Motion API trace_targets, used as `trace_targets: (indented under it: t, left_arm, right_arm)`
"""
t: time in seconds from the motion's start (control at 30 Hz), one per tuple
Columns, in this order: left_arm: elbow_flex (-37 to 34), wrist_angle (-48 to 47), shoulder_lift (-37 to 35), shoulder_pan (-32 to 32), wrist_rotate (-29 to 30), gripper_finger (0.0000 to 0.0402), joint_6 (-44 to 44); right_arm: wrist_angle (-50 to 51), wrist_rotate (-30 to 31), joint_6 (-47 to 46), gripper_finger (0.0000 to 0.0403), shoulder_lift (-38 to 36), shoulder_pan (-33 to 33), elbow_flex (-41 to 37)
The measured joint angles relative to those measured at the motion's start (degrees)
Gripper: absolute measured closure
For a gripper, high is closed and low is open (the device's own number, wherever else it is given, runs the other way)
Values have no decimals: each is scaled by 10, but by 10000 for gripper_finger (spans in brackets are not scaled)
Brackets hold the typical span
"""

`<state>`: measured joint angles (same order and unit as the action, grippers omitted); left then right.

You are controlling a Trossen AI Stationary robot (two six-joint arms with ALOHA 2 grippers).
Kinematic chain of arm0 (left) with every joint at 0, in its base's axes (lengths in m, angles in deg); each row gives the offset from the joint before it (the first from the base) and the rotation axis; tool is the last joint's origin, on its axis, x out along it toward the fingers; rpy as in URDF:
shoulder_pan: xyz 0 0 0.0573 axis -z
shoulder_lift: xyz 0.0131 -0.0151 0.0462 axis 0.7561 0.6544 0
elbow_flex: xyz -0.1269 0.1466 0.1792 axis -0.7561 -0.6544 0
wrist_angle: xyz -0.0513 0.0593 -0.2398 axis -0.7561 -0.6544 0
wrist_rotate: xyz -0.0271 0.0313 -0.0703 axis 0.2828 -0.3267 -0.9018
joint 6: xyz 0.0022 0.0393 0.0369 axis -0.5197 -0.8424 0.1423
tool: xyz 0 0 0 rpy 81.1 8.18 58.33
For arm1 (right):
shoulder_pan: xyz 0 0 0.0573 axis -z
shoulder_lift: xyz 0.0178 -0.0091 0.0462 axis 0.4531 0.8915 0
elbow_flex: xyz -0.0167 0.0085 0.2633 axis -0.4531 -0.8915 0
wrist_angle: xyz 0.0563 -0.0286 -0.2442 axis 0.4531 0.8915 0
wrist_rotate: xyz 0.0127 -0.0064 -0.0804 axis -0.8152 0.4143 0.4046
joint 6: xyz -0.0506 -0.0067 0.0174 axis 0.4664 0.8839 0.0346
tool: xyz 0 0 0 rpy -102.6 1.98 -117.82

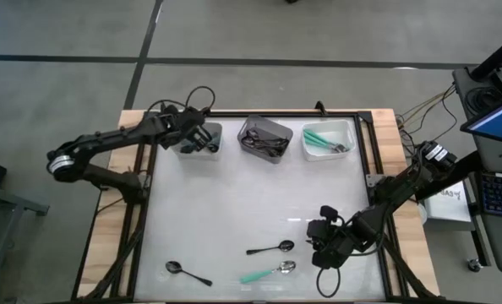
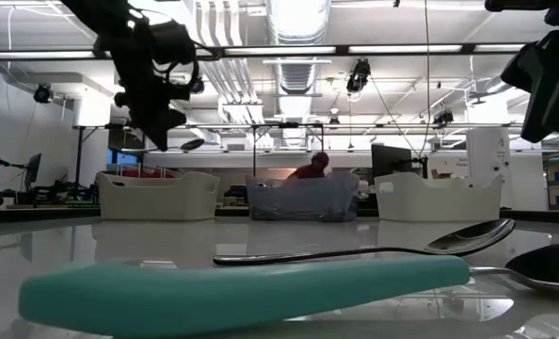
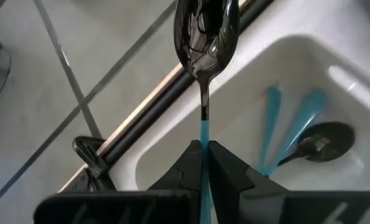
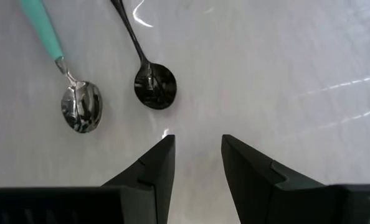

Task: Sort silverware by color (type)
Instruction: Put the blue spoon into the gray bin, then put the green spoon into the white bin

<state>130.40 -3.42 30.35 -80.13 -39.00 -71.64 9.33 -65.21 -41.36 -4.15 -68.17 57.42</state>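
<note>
My left gripper [image 1: 198, 138] hangs over the left white bin [image 1: 210, 145] at the table's far edge, shut on a spoon with a teal handle and a dark glossy bowl [image 3: 207, 31]. In that bin lie two similar teal-handled spoons [image 3: 309, 140]. My right gripper [image 4: 197, 146] stands open above the table near the front right, touching nothing. Just ahead of it lie a black spoon [image 4: 154, 84] and a spoon with a teal handle and a silver bowl [image 4: 79, 106]. Another black spoon [image 1: 188, 272] lies at the front left. My left gripper pinches the spoon's teal handle [image 3: 204, 132] between its two fingers. The fingers slant down from the table's left side and lie along the spoon. The spoon sticks out ahead of the fingertips, bowl foremost, lifted clear above the left bin.
A grey middle bin [image 1: 265, 138] holds dark spoons. The right white bin [image 1: 327, 139] holds teal-handled ones. A dark frame rail [image 3: 154, 106] runs beside the left bin. Bare table lies between the bins and the front spoons. A person [image 2: 310, 168] shows far behind the table.
</note>
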Motion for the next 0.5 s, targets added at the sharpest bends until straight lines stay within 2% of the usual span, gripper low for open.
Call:
trace_targets:
  t: [0.17,0.5]
  left_arm:
    - [-10,0,13,-4,-4,393,0]
    - [-14,5,31,-4,-6,339,29]
  right_arm:
    - [0,15,-12,280,0,0,0]
    - [0,20,-7,280,0,0,0]
